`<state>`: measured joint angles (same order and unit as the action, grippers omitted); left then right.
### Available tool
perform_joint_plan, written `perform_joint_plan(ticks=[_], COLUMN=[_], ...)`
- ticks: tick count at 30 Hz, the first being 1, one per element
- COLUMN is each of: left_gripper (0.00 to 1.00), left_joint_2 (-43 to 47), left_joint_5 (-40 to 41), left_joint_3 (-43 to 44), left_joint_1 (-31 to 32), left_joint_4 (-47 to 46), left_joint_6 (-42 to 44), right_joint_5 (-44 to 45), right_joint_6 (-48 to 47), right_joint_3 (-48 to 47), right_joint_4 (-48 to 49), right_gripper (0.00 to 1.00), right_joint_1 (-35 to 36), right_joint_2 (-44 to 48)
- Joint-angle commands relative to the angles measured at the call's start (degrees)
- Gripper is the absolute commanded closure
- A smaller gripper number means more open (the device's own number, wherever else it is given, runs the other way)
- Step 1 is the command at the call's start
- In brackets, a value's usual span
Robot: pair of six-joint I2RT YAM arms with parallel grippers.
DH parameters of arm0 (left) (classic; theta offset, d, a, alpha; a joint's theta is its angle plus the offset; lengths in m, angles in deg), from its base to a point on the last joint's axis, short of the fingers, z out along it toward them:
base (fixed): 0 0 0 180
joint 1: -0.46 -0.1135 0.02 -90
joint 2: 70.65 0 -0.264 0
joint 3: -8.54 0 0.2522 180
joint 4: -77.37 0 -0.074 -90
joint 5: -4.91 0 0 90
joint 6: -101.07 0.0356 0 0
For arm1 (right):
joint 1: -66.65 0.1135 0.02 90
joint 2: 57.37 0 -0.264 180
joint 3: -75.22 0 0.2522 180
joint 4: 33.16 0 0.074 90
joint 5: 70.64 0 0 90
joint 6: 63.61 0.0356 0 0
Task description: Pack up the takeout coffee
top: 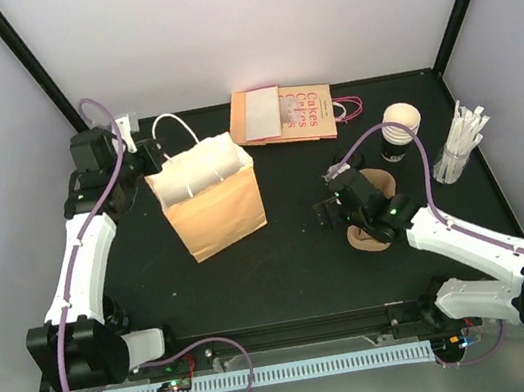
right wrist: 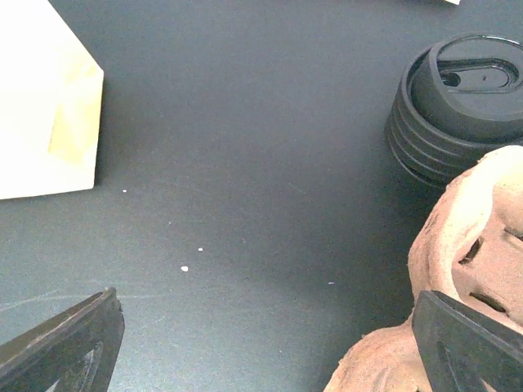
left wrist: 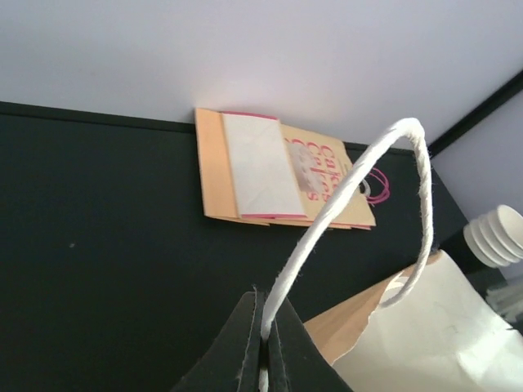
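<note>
The takeout coffee cup [top: 401, 118], black outside and cream inside, stands lidless at the back right; in the left wrist view nested cup rims [left wrist: 497, 233] show at the right edge. A stack of black lids [right wrist: 462, 102] sits beside the brown pulp carrier [right wrist: 478, 261]. My right gripper [right wrist: 265, 347] hovers open over bare table, its right finger above the carrier's edge, nothing between the fingers. The brown paper bag [top: 212, 200] stands upright at centre left. My left gripper [left wrist: 265, 347] is shut on its white rope handle [left wrist: 351, 184], at the bag's back left corner [top: 155, 154].
Flat paper bags printed "Cakes" [top: 283, 113] lie at the back centre. A bundle of white wrapped straws [top: 461, 146] stands at the far right. The carrier [top: 369, 228] lies under my right arm. Black frame posts rise at both back corners.
</note>
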<state>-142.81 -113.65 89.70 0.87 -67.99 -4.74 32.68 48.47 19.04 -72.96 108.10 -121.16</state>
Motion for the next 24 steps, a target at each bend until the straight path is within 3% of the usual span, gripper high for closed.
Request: perform_joint_plan(ticks=[1,8,13,15,24], left_gripper=[0.98,0.97,0.86,0.78,0.20], left_joint_2=[-0.10,0.00,0.54,1.12,8.52], left_joint_5=[0.72,0.07,-1.05,-1.28,-2.59], left_joint_3=[2.64,2.24,1.31,1.18,-2.06], left_joint_1=[-3.50,-6.81,-6.91,-6.91,-6.84], left_joint_4=[-1.30,-1.28,-1.80,-1.67,-0.80], left_joint_6=[1.04,0.72,0.95,0.44,-4.27], right_joint_5=[0.33,0.34,0.63,0.90,1.68], right_joint_6=[-1.38,-1.60,-1.51,-1.52,-1.61], right_joint_3=[-2.34,-3.03,-3.38,-3.38,-3.53], right_joint_4=[-0.53,-1.03,-1.64,-1.84,-2.81], right_gripper=[0.01,0.01,0.01,0.01,0.00], right_joint_1=[-0.73,-0.99,-1.01,-0.95,-0.98], right_joint_2=[0.56,0.66,1.18,1.59,2.97])
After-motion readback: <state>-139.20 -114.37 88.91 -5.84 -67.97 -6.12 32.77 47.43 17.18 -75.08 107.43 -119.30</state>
